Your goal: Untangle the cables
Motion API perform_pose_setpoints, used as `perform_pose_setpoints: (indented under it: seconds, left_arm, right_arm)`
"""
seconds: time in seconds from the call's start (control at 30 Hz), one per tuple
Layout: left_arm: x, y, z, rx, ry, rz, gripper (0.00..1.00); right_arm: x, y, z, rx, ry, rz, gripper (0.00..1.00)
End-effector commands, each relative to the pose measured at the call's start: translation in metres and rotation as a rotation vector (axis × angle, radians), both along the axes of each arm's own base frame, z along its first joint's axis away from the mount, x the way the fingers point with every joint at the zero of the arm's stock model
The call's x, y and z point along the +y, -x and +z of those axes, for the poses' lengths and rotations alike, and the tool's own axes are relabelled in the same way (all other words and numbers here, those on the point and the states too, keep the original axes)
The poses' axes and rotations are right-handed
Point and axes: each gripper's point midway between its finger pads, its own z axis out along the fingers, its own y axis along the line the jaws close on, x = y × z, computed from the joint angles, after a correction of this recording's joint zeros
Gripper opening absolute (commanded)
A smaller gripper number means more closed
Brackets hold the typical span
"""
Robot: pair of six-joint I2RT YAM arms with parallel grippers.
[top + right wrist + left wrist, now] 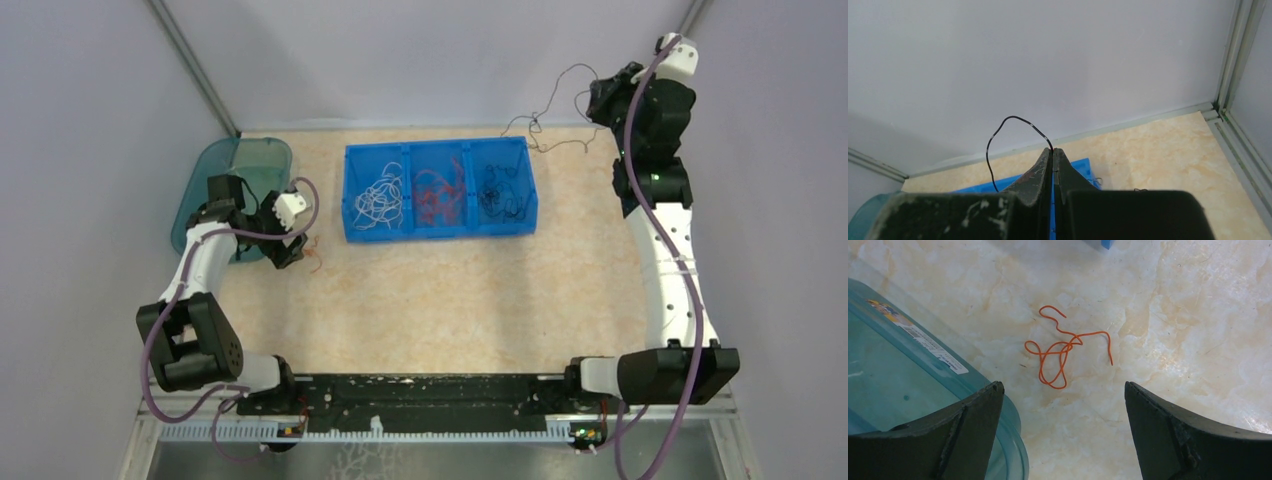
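Observation:
A single orange-red cable (1063,352) lies curled in loose loops on the marble tabletop, just ahead of my left gripper (1063,385). That gripper hangs open over the table with nothing between its fingers. From above, the left gripper (288,248) sits beside the orange cable (314,256). My right gripper (1053,150) is raised high at the far right, shut on a thin black cable (998,131) that arcs away from its tips. In the top view the black cable (556,88) trails from the right gripper (598,100) down to the table.
A blue three-compartment tray (437,146) holds white cables (378,200), red cables (440,195) and black cables (497,190). A teal see-through container (235,165) stands at the far left, its rim (1013,440) under my left finger. Walls close the back and sides.

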Motion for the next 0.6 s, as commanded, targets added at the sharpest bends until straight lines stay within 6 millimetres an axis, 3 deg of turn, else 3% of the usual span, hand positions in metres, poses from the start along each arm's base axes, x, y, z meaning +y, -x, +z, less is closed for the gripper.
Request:
perform_pose_setpoints:
  seconds: [0.0,0.33,0.57]
  left_arm:
    - [-0.002,0.000,0.006,-0.023,0.009,-0.025,0.96]
    - [-0.007,-0.007,0.035,-0.084,0.036,-0.028,0.96]
    - [-0.007,-0.004,0.039,-0.092,0.026,-0.035,0.96]
  right_arm:
    - [0.011,-0.008,0.002,-0.045,-0.001,0.065,0.00]
    - [0.035,-0.037,-0.052,0.086,0.128,0.043,0.00]
    - [0.079,-0.051,-0.087,0.087,0.215,0.179,0.00]
